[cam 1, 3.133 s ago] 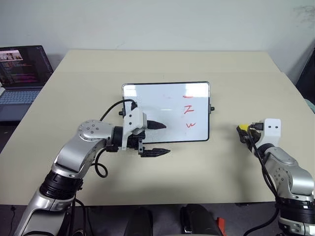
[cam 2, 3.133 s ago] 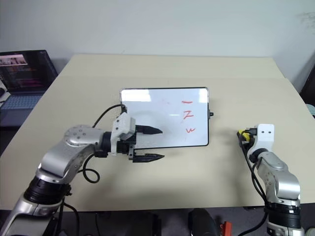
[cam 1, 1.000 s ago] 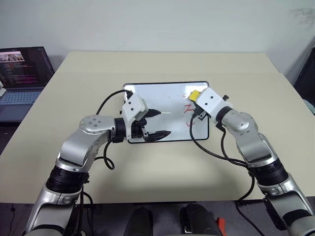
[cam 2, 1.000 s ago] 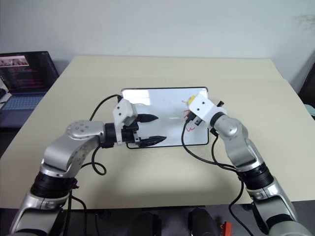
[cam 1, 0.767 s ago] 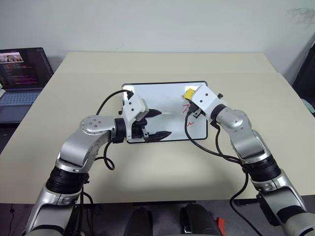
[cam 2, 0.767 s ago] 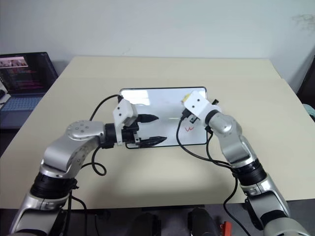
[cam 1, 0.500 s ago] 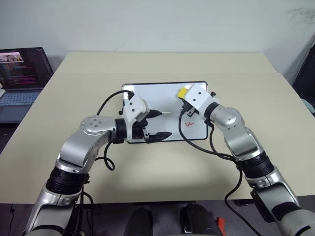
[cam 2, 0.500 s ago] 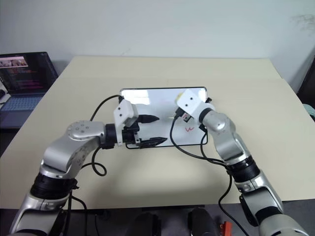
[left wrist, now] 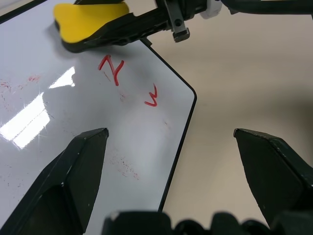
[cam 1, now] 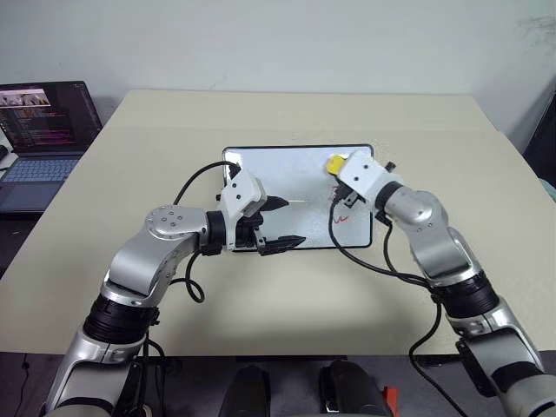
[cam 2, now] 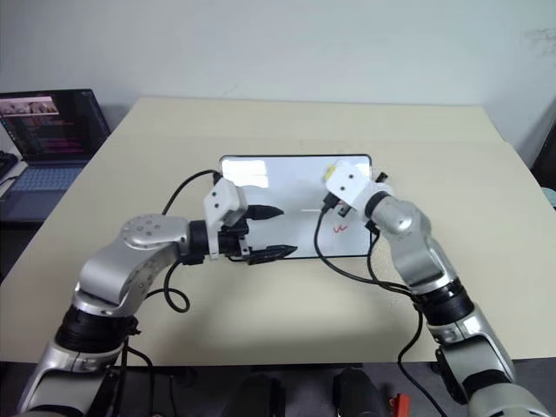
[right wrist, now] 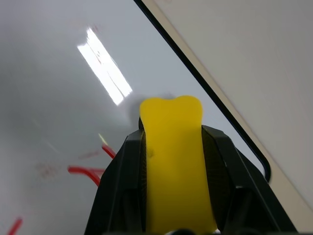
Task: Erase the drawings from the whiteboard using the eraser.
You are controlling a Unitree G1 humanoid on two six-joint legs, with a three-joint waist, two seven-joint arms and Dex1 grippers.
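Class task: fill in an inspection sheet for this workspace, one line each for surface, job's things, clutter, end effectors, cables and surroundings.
Surface: beige table.
Job's things: whiteboard flat on the table; red drawings, a "Z" and a "w", not erased; yellow eraser over the board's far right part.
Clutter: nothing seen.
End effectors: right end effector shut on the eraser; left end effector open, straddling the board's near edge.
Cables: black cables loop from both wrists.
Surroundings: open laptop at the left; pale wall behind.
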